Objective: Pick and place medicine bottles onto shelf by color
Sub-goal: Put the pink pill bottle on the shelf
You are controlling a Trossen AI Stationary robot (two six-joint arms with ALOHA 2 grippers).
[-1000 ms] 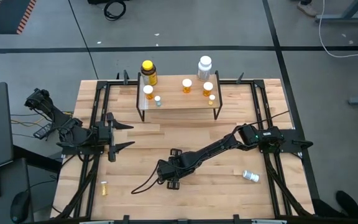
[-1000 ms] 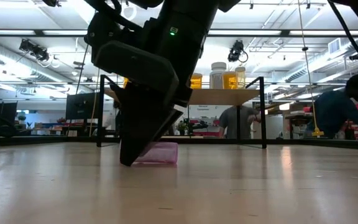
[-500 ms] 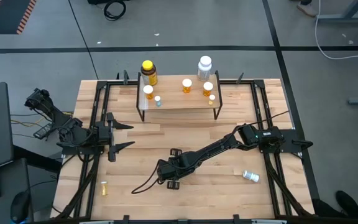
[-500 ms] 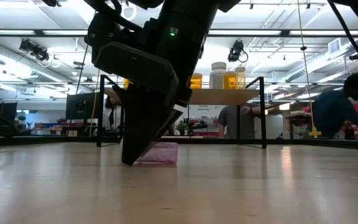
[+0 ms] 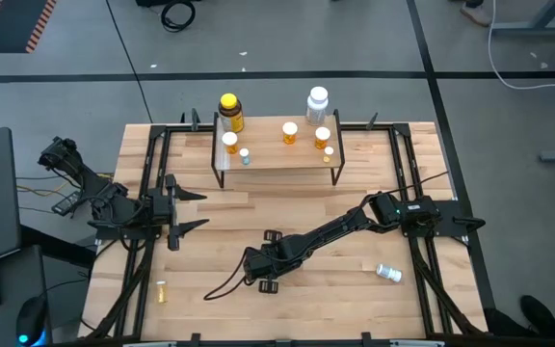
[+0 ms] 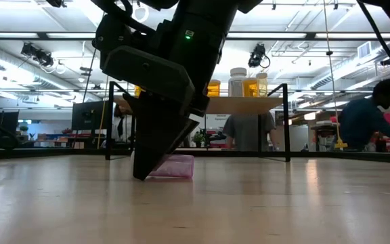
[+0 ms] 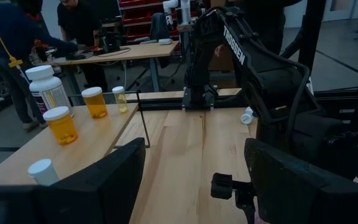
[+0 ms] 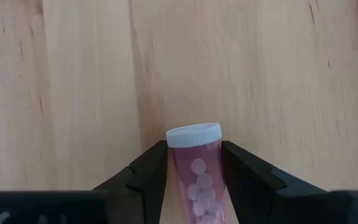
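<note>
Wooden table [image 5: 355, 289], front middle: pink vial [image 8: 195, 167] lies on its side between the right pincer [image 8: 195, 158] fingers, which we see pressed to its body. We judge it light, rigid, slick plastic; grip mid-body below the white cap. Left pincer [image 5: 183, 209] waits open at left.

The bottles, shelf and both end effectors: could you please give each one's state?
Pink vial: lying on the table, between the right end effector's fingers.
Left end effector: open, empty.
Shelf: holds seven upright bottles.
White-capped bottle: lying down.
Tiny yellow vial: on the table.
</note>
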